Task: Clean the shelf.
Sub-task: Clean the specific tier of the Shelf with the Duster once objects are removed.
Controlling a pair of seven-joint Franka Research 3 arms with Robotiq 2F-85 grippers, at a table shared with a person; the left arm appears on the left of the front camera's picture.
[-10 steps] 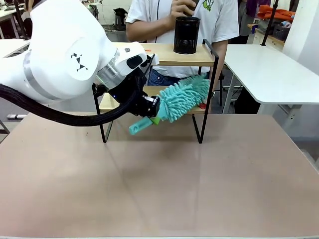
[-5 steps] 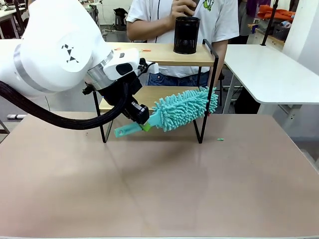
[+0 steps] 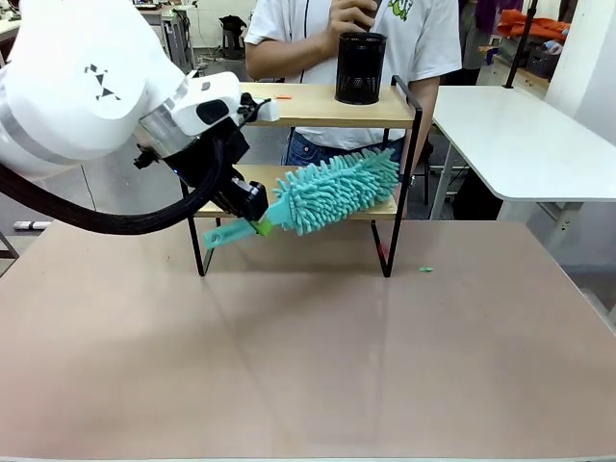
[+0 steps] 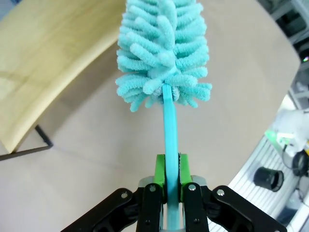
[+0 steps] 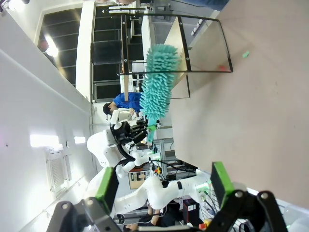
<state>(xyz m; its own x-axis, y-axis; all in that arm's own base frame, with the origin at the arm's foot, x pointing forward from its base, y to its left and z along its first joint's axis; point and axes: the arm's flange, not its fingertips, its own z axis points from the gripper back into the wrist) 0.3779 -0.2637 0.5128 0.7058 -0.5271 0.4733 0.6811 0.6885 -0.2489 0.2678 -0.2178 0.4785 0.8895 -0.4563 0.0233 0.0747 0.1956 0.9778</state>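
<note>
We see the shelf [image 3: 308, 106] standing at the far side of the brown table [image 3: 308, 366], with a person [image 3: 423, 38] just behind it. Our left gripper [image 3: 258, 226] hangs in front of the shelf's left half, level with the lower board. Its green pads [image 4: 160, 169] are clamped tight on the flat handle of a teal duster [image 3: 332, 192]. The handle's end pokes out below the gripper, toward the shelf's left leg.

From the gripper the duster slants up and across the front of the lower board. Its fluffy head ends near the shelf's right post. In the left wrist view the head sits beside the edge of a wooden board [image 4: 43, 63]. We cannot tell whether the fibres touch the wood.

On the shelf's top board, toward its right end, stands a black mesh cup [image 3: 360, 67]. The person's hand [image 3: 348, 17] is just above the cup.

A small green scrap [image 3: 425, 269] lies on the table just right of the shelf's right foot.

Our right gripper [image 5: 163, 182] is well apart from the shelf. Its jaws are spread wide with nothing between them, and it looks across the table at the shelf and duster from afar.
</note>
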